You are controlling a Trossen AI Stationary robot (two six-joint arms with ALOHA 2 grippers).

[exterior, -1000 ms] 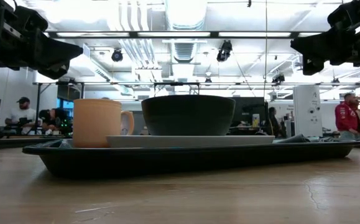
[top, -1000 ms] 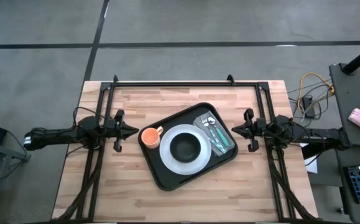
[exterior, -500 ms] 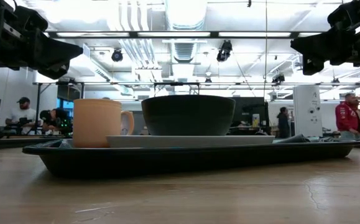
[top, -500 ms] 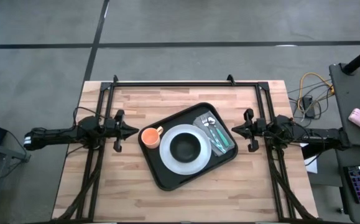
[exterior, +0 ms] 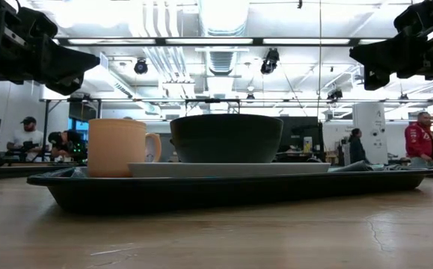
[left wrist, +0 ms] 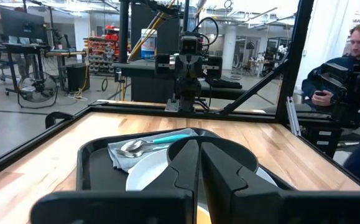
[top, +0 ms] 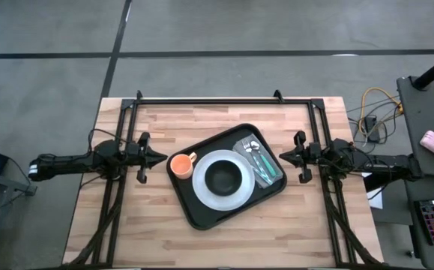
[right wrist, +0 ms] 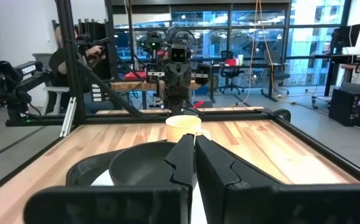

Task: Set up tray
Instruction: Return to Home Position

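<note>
Flanking the tray point(top: 198, 217), the left gripper point(top: 164, 157) and right gripper point(top: 280, 157) hover empty, fingers closed together

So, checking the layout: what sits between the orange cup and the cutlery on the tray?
The white plate with a dark bowl on it, clear in the high view.
</note>
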